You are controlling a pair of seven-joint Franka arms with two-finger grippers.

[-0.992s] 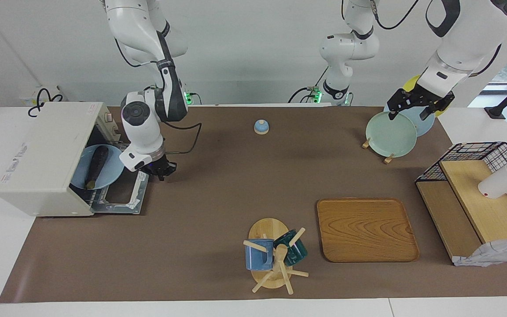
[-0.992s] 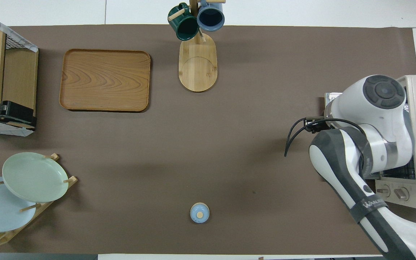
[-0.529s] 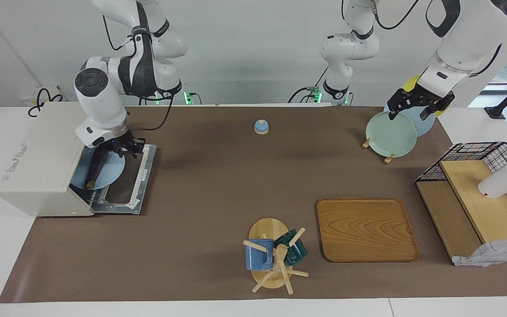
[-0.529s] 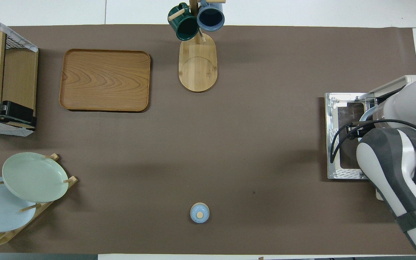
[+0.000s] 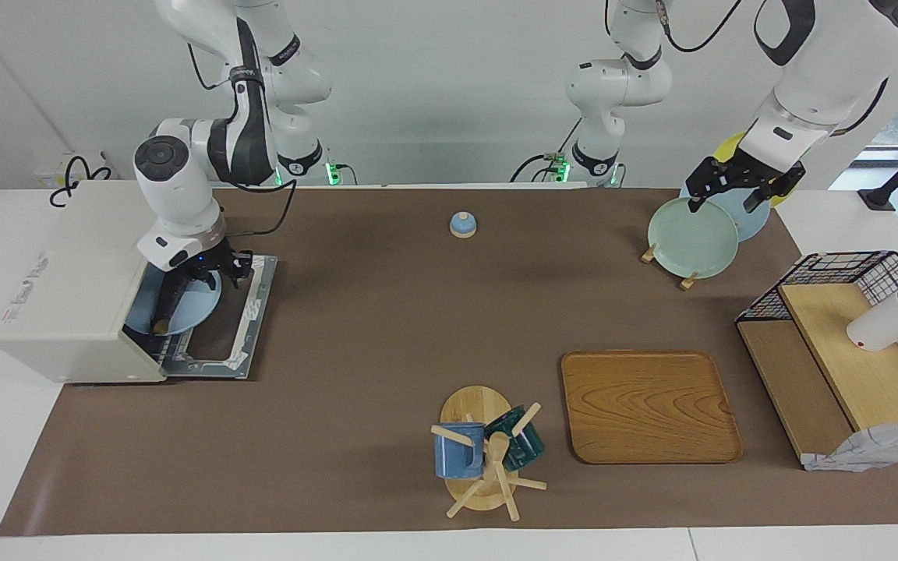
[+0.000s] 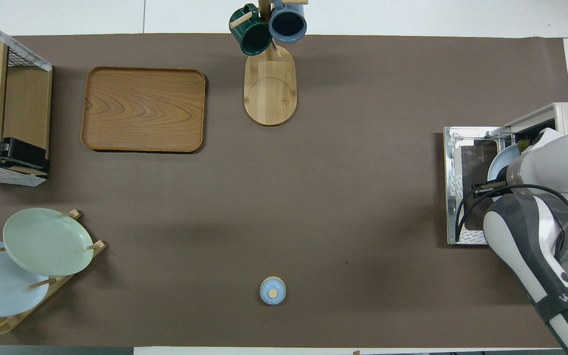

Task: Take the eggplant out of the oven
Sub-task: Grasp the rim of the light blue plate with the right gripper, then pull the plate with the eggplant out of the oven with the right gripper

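At the right arm's end of the table, door dropped flat: the oven (image 5: pixel 75 296), holding one pale blue plate (image 5: pixel 198 305) with the one eggplant (image 5: pixel 166 302) lying along it. Down at the eggplant's upper end: the right gripper (image 5: pixel 203 273), jaws partly closed, grip on it impossible to confirm. Raised over the plate rack (image 5: pixel 667 265) with its three plates: the left gripper (image 5: pixel 722 199), waiting, jaws spread wide.

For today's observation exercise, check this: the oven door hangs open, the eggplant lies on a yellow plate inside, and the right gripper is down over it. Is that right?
Not quite. The plate under the eggplant is light blue, not yellow, as the facing view shows. The rest stands: the oven door lies open on the mat and the right gripper is down over the eggplant.
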